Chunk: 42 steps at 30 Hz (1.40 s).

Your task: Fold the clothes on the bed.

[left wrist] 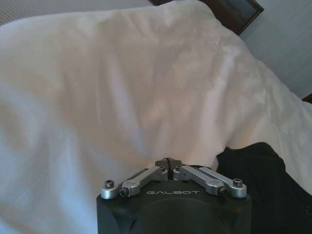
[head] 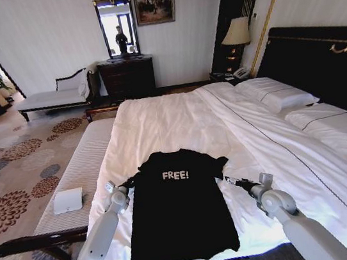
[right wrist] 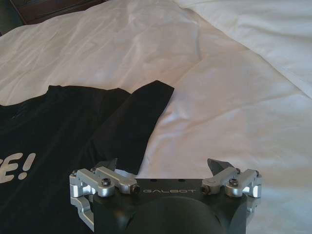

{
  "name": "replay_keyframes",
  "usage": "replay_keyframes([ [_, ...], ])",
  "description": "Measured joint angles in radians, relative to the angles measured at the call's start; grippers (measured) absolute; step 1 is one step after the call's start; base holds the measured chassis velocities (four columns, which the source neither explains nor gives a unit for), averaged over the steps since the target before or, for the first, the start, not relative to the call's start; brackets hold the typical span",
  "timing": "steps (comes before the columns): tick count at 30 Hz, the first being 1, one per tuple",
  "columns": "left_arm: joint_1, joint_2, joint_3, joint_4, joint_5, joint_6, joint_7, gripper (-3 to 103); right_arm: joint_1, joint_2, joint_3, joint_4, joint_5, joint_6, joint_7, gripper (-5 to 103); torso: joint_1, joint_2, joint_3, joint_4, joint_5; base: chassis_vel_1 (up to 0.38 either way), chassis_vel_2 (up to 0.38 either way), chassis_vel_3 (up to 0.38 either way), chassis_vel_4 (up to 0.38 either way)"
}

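T-shirt point(head: 179, 207) lies flat between left end effector point(head: 129, 183) and right end effector point(head: 227, 179).

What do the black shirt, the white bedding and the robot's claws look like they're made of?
T-shirt: soft matte knit, probably cotton; it lies limp.
Duvet: smooth woven cloth, softly creased.
Left end effector, shut, and right end effector, open: brushed metal links with screws on matte black housings.

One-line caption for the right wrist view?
Right gripper, fingers open, beside the sleeve of the black "FREE!" T-shirt on the white bed.
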Motion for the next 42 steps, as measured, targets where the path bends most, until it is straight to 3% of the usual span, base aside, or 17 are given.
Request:
replay_keyframes([
  [21, -0.068, 0.037, -0.066, 0.055, 0.091, -0.132, 0.046, 0, 0.005, 0.01, -0.006, 0.015, 0.009, -0.001, 0.003, 100, 0.0, 0.0, 0.0, -0.0001, 0.0, 0.0, 0.0, 0.0, 0.0],
  [37, -0.036, 0.047, -0.092, 0.08, 0.108, -0.159, 0.047, -3, 0.025, 0.006, -0.011, 0.017, 0.019, -0.001, 0.005, 100, 0.0, 0.0, 0.0, -0.0002, 0.0001, 0.0, 0.0, 0.0, 0.0],
  [42, 0.02, 0.067, -0.096, -0.006, 0.143, -0.138, 0.044, 19, 0.054, 0.017, -0.011, -0.017, 0.06, 0.012, 0.003, 100, 0.0, 0.0, 0.0, -0.0002, 0.0002, 0.0, 0.0, 0.0, 0.0],
])
